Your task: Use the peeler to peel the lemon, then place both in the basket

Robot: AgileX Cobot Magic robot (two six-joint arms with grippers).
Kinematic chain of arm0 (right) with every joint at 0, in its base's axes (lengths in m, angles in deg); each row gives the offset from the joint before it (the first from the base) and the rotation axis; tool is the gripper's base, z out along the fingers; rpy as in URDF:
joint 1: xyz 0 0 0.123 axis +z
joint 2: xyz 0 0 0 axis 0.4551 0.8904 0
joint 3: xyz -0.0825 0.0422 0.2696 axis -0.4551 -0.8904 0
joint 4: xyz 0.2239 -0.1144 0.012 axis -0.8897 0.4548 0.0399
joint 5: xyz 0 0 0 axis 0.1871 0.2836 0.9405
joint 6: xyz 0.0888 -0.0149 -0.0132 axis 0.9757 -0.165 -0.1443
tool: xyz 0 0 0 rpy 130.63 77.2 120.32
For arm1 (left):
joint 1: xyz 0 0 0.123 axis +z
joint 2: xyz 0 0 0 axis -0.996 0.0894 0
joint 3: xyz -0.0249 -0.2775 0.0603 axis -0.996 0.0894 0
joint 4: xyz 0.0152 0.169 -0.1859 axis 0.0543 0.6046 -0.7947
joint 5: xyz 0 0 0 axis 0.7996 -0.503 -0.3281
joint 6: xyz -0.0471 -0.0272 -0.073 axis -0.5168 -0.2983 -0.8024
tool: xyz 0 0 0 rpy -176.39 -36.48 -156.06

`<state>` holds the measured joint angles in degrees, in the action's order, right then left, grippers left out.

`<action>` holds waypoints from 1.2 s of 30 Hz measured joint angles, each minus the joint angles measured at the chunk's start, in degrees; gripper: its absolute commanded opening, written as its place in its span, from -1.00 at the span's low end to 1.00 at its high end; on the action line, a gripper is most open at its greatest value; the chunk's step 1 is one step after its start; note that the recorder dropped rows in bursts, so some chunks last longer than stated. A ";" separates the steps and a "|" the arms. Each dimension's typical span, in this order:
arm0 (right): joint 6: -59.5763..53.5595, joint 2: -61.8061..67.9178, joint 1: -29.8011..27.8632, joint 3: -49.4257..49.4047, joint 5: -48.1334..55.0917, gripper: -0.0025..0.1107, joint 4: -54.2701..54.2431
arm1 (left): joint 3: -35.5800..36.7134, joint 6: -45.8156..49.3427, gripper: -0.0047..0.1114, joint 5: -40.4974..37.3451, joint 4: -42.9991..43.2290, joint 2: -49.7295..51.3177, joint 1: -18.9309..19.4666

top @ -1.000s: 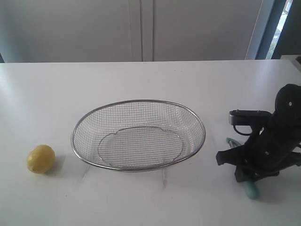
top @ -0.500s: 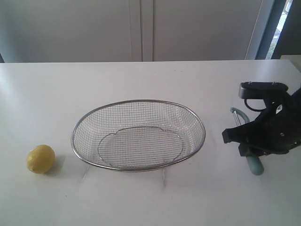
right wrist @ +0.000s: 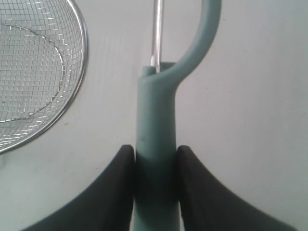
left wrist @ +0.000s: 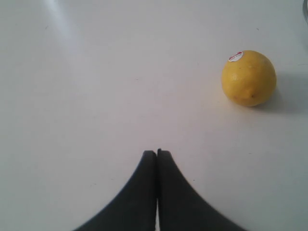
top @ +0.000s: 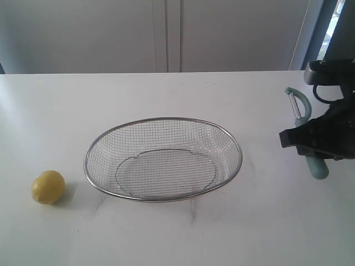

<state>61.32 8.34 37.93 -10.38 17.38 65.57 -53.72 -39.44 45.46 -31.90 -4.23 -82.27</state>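
The yellow lemon rests on the white table at the left; the left wrist view shows the lemon with a small sticker, well apart from my left gripper, which is shut and empty. The left arm does not show in the exterior view. The silver mesh basket stands empty in the middle. At the right, my right gripper is raised above the table, shut on the teal handle of the peeler. In the right wrist view the peeler sits between the fingers of my right gripper, blade pointing away.
The basket rim lies beside the held peeler in the right wrist view. A pale wall and a window strip stand behind the table's far edge.
My right gripper has lifted the peeler off the table and carried it up and to the right. The lemon and basket have not moved.
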 measured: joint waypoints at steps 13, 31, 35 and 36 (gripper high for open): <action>-0.48 -0.14 0.00 -1.46 -3.45 -0.96 -0.65 | 0.00 0.00 -0.92 0.00 0.00 0.00 0.00; -0.48 -0.14 0.00 -1.46 -4.59 -0.96 -2.56 | 0.00 0.00 -0.92 0.00 0.00 0.00 0.00; -0.48 -0.14 0.00 -1.46 -4.59 -0.96 -2.59 | 0.00 0.00 -0.92 0.00 0.00 0.00 0.00; -0.48 -0.14 0.00 -1.46 -4.59 -0.96 -2.69 | 0.00 0.00 -0.92 0.00 0.00 0.00 0.00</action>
<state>60.84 8.21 37.93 -11.84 12.80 62.88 -53.72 -39.44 45.46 -31.90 -4.23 -82.27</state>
